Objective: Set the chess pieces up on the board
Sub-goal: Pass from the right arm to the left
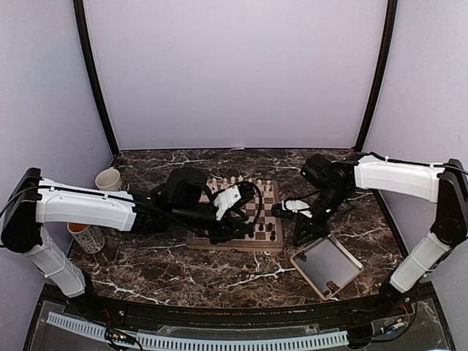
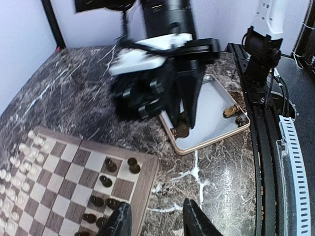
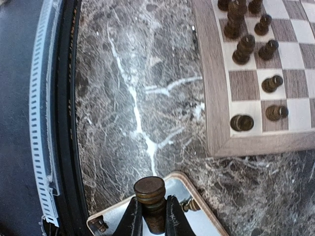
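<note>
The board (image 1: 234, 244) lies mid-table, with several dark chess pieces (image 1: 270, 228) on its near right squares. My right gripper (image 3: 150, 220) is shut on one dark chess piece (image 3: 150, 191), held upright just above the beige tray (image 3: 216, 223) near its corner. The left wrist view shows that same held piece (image 2: 183, 129) over the tray (image 2: 211, 142). My left gripper (image 2: 156, 222) is open with nothing between its fingers. It hovers over the board's near right corner (image 2: 145, 184), beside dark pieces (image 2: 133, 165). Three more pieces (image 2: 232, 111) lie in the tray.
Pale chessmen (image 1: 232, 180) line the board's far rows. At the left stand a white cup (image 1: 108, 179) and a patterned cup (image 1: 88, 236). The tray (image 1: 344, 286) lies right of the board near the front edge, where a black rail (image 3: 64, 123) runs.
</note>
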